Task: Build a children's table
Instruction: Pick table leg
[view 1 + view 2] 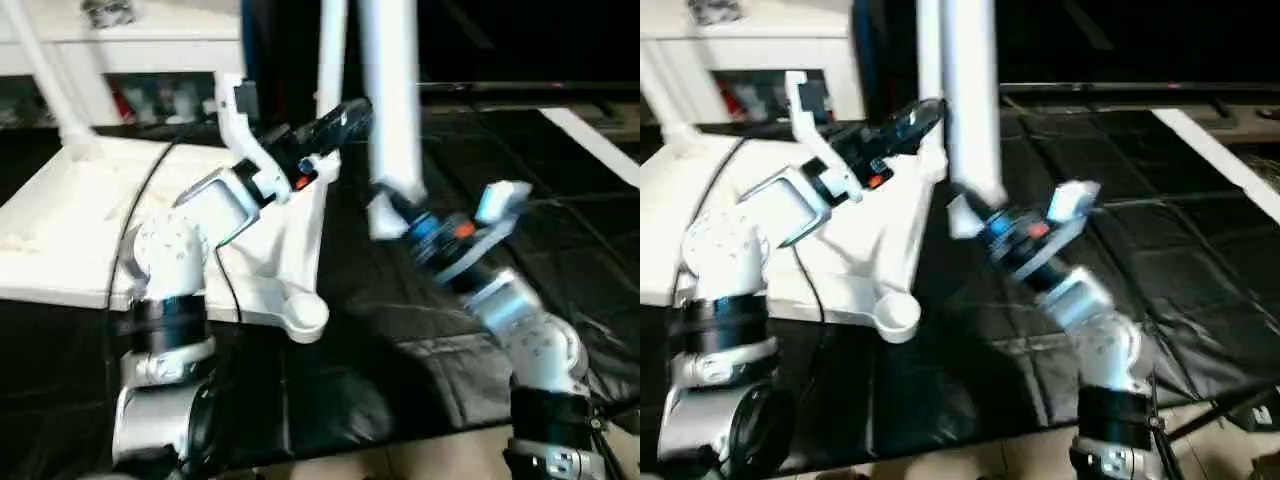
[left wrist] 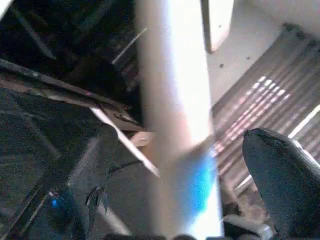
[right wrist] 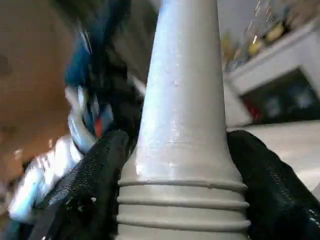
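Note:
The children's table top lies upside down on the left, a round corner socket at its near corner. One white leg stands at its far left, and another rises behind my left gripper. My right gripper is shut on a third, thicker leg and holds it upright. Its black fingers press both sides just above the ribbed end. My left gripper is open above the top's right edge. The third leg stands just beyond its fingertips.
A white cabinet stands behind the table top at the back left. Black sheeting covers the ground to the right, crossed by a white strip. A black cable hangs over my left forearm.

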Controlling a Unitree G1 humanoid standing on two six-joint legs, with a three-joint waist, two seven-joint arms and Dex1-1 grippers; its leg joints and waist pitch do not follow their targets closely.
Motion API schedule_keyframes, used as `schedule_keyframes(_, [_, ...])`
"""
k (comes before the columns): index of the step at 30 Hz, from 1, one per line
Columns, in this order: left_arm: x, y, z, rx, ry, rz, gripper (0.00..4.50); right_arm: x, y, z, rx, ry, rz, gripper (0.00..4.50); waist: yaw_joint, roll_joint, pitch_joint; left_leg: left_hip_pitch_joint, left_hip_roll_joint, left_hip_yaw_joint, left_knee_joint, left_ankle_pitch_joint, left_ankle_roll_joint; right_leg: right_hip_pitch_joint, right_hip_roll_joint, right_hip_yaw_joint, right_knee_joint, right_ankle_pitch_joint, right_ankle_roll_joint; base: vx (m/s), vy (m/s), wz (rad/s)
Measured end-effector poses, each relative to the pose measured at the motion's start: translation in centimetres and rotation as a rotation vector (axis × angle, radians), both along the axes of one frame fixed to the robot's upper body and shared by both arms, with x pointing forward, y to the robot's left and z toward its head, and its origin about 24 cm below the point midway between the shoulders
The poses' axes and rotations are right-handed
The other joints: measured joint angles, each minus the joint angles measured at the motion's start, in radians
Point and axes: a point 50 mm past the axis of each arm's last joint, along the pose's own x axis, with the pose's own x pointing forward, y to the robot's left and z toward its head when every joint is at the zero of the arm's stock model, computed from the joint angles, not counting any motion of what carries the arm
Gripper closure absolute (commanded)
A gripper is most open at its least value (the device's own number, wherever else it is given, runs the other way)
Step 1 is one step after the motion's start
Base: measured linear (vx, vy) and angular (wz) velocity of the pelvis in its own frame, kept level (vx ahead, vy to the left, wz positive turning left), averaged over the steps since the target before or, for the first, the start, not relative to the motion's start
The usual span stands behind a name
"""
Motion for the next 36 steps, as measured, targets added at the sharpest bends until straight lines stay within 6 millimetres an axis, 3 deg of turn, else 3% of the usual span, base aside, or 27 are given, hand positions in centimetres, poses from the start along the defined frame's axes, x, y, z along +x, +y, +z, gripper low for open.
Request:
schedule_keyframes(4, [0.0, -0.2, 0.2, -0.021, 0.0, -0.014, 0.0, -0.1, 0.4, 0.2, -0.055, -0.026, 0.021, 1.71, 0.005, 0.0, 0.0, -0.001, 0.0, 0.0, 0.0, -0.001, 0.001, 0.0, -0.001, 0.0, 0.0, 0.001, -0.002, 0.0, 0.0, 0.0])
schedule_keyframes(5, [0.0, -0.2, 0.2, -0.025, 0.0, -0.017, 0.27, -0.2, 0.4, 0.2, -0.069, -0.034, 0.024, 1.71, 0.005, 0.0, 0.0, -0.001, 0.0, 0.0, 0.0, -0.001, 0.001, 0.0, -0.001, 0.0, 0.0, 0.001, -0.002, 0.0, 0.0, 0.0])
schedule_keyframes(13, [0.2, -0.2, -0.2, -0.022, 0.029, -0.008, 0.88, 0.0, 0.9, -0.1, -0.239, -0.094, -0.01, 1.72, 0.001, 0.0, 0.0, 0.0, 0.0, 0.0, 0.0, 0.0, 0.0, 0.0, -0.001, 0.0, 0.0, -0.001, 0.004, 0.0, 0.0, 0.0])
schedule_keyframes(15, [0.3, -0.1, -0.2, -0.02, 0.031, 0.002, 1.22, 0.1, 1.1, -0.2, -0.28, -0.105, -0.017, 1.73, 0.001, 0.0, 0.0, 0.0, 0.0, 0.0, 0.0, 0.0, 0.0, 0.0, -0.001, 0.0, 0.0, -0.001, 0.004, 0.0, 0.0, 0.0])
schedule_keyframes(30, [1.0, 0.6, -0.3, 0.103, 0.013, 0.14, 2.35, 0.6, 1.2, -0.5, -0.437, -0.163, -0.096, 1.73, -0.001, 0.0, 0.0, 0.0, 0.0, 0.0, 0.0, 0.0, 0.0, 0.0, -0.001, 0.0, 0.0, -0.001, 0.004, 0.0, 0.0, 0.0])
schedule_keyframes(36, [1.2, 0.7, -0.4, 0.105, 0.025, 0.157, 2.62, 0.8, 1.3, -0.6, -0.456, -0.172, -0.102, 1.73, -0.001, -0.001, 0.0, 0.0, 0.0, 0.0, 0.0, 0.0, 0.0, 0.0, -0.001, 0.0, 0.0, -0.001, 0.004, 0.0, 0.0, 0.0])
